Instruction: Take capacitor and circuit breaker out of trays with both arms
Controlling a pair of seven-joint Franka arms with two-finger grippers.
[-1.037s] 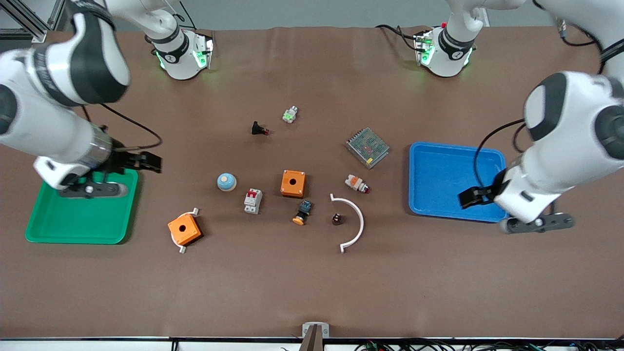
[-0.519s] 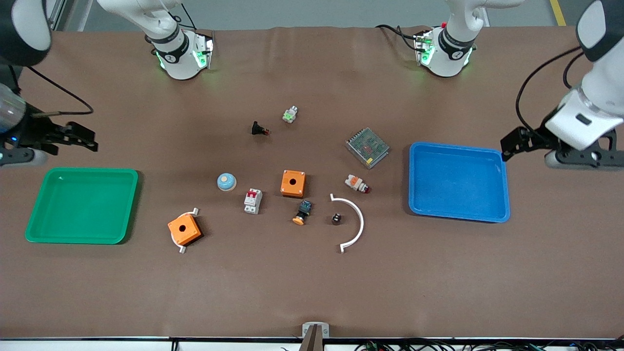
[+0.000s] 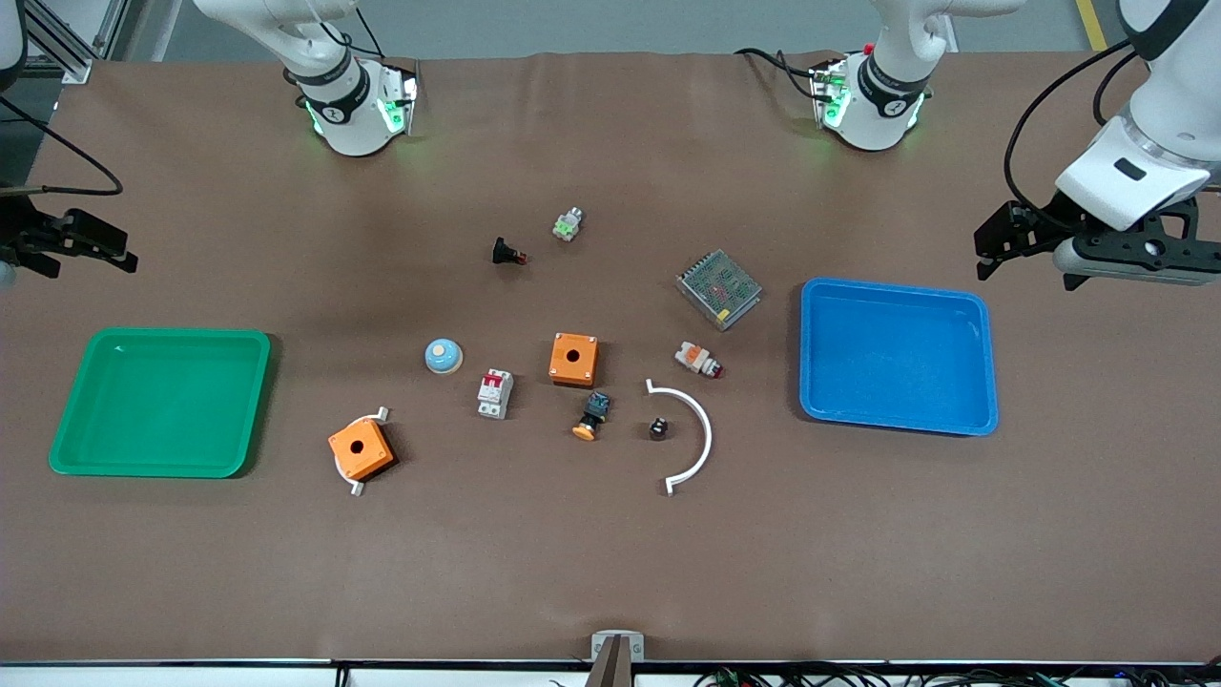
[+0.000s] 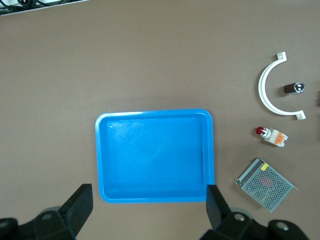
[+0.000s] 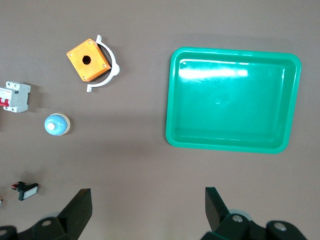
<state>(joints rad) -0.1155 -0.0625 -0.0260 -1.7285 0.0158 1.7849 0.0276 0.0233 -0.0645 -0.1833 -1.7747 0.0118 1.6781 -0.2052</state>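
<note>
The capacitor [image 3: 658,428], a tiny black cylinder with a silvery top, lies inside a white arc near the table's middle; it also shows in the left wrist view [image 4: 295,88]. The breaker [image 3: 495,392], a white block with a red band, lies beside the middle orange box; it also shows in the right wrist view [image 5: 14,97]. My left gripper [image 3: 984,254] [image 4: 148,200] is open and empty, up over the table by the blue tray [image 3: 897,353]. My right gripper [image 3: 116,250] [image 5: 148,202] is open and empty, high over the table by the green tray [image 3: 162,401].
Two orange boxes [image 3: 573,359] [image 3: 361,448], a white arc [image 3: 701,434], a black button with orange cap [image 3: 591,417], a white-and-orange part [image 3: 698,360], a metal mesh box [image 3: 719,288], a blue dome [image 3: 444,356], a black button [image 3: 507,253] and a small green-lit part [image 3: 568,225] lie around.
Both arms have lifted off their trays and swung outward toward the table ends. Both grippers stayed open and empty. Nothing on the table moved.
</note>
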